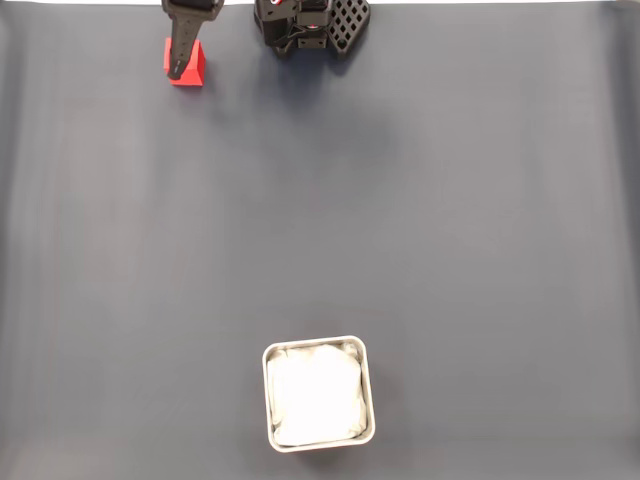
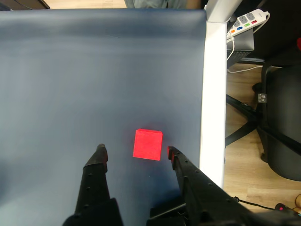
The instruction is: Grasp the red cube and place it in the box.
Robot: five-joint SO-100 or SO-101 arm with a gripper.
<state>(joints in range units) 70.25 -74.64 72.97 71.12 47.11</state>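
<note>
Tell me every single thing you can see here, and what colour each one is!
cube: one, red, on the mat near the white table edge, between the two fingers in the wrist view.
tin: one, silver with white paper inside, near the bottom of the fixed view, far from the cube.
mat: one, dark blue-grey, covering the table.
table edge: one, white strip beside the mat.
power strip: one, white with coloured switches, on a dark box beside the table.
office chair: one, black, on the wooden floor.
arm base: one, black, at the top of the fixed view.
fingers: two, black, spread open on either side of the cube, not touching it.
</note>
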